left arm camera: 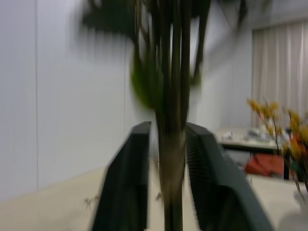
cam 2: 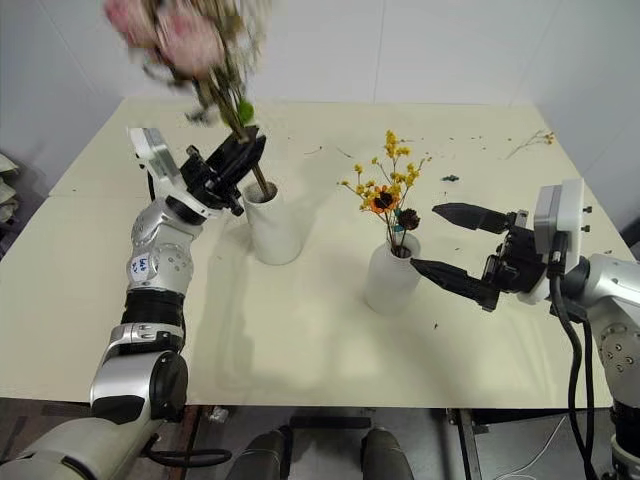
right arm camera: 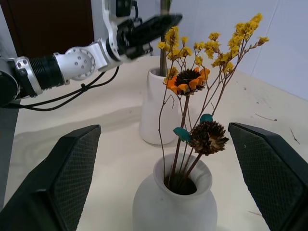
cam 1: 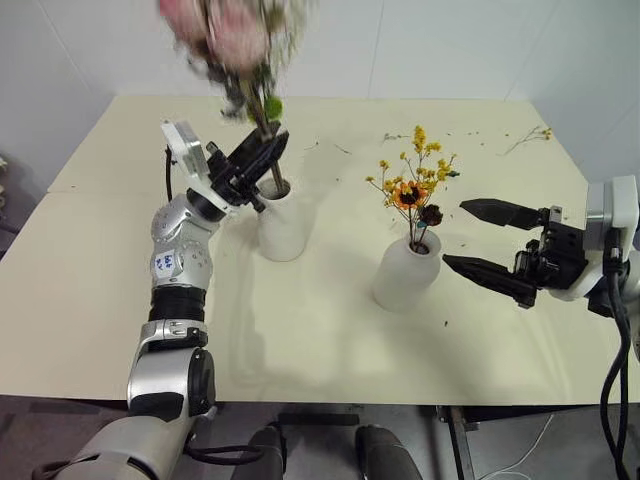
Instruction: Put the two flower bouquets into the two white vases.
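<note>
1. Left eye view: cream table (cam 1: 100, 300) against white walls; two white vases stand near its middle, well apart from each other.
2. Tall cylinder vase (cam 1: 283, 225) sits to the left. The pink rose bouquet (cam 1: 235, 35) has its brown stems down in the vase mouth; the blooms rise high above and are blurred.
3. Left gripper (cam 1: 262, 155) is at the stems just above the vase rim. Left wrist view: both black fingers (left arm camera: 126, 183) flank the stem bundle, with slim gaps on either side; jaws partly parted, and whether they pinch the stems I cannot tell.
4. Bottle-shaped vase (cam 1: 407, 272) sits to the right, holding the yellow bouquet (cam 1: 413, 180) with its small sunflower and a dark dried head, stems upright in the narrow neck.
5. Right gripper (cam 1: 478, 238) hovers level just beside that vase, jaws spread wide, empty; right wrist view puts the vase between the fingers, untouched.
6. Loose twigs (cam 1: 530, 138) lie at the far right corner of the table.
</note>
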Robot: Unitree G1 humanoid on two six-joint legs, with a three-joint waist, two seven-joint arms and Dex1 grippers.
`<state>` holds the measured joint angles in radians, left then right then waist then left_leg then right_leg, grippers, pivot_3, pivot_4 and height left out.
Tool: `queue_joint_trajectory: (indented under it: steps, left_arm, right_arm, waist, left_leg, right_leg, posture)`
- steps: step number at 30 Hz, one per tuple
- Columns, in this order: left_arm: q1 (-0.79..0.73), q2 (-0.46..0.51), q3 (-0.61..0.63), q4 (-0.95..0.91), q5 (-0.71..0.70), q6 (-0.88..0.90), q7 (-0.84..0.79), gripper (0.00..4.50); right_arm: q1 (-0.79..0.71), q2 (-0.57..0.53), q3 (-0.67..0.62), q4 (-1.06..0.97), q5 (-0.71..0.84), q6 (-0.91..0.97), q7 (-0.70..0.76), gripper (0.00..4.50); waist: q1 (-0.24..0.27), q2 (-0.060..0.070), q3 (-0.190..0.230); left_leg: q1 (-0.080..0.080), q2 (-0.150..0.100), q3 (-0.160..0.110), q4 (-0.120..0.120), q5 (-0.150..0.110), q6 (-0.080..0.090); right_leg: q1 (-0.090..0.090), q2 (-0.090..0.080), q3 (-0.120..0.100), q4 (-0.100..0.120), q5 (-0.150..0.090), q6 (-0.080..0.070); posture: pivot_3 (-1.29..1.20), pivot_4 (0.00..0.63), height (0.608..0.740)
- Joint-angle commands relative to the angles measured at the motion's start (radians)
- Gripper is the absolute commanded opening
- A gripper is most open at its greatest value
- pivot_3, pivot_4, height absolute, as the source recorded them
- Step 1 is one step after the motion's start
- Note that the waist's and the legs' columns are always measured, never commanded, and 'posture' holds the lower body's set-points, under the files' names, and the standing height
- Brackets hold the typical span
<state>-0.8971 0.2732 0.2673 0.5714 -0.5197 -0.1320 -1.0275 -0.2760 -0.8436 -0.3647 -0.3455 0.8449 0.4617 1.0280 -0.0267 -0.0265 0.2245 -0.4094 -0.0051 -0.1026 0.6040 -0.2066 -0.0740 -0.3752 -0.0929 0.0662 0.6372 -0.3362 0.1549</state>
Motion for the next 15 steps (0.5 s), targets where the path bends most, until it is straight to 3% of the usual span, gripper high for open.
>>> queue_joint_trajectory:
  steps: [1,5,8,15]
  left_arm:
    - [0.012,0.019,-0.008,-0.028,0.005,-0.033,-0.034,2.27]
    - [0.043,0.071,0.005,-0.077,-0.004,0.002,-0.029,3.53]
    - [0.085,0.170,0.011,-0.129,-0.003,0.071,-0.052,4.47]
    - [0.146,0.377,-0.010,-0.194,0.018,0.163,-0.138,4.47]
  right_arm:
    - [0.005,0.006,-0.039,-0.027,0.021,-0.008,-0.010,4.50]
    - [0.008,0.006,-0.039,-0.025,0.021,-0.012,-0.009,4.50]
    - [0.016,0.006,-0.044,-0.021,0.019,-0.016,-0.006,4.50]
    - [0.042,-0.016,-0.075,0.022,-0.001,-0.029,0.026,4.50]
  waist:
    - [0.002,0.000,0.000]
    - [0.001,0.000,0.000]
    - [-0.004,0.000,0.000]
    - [0.005,0.000,0.000]
  left_leg:
    - [0.000,0.000,0.000,0.000,0.000,0.000]
    - [0.000,0.000,0.000,0.000,0.000,0.000]
    - [0.000,0.000,0.000,-0.001,0.000,0.000]
    - [0.001,0.001,0.000,-0.002,0.000,0.000]
  right_leg:
    - [0.000,0.000,0.000,0.000,0.000,0.000]
    - [0.000,0.000,0.000,0.000,0.000,0.000]
    - [0.000,0.000,0.000,0.000,0.000,0.000]
    - [0.000,0.000,0.000,0.000,0.000,-0.001]
  posture:
    - [0.00,0.150,0.740]
    - [0.00,0.150,0.740]
    - [0.00,0.150,0.740]
    - [0.00,0.150,0.740]
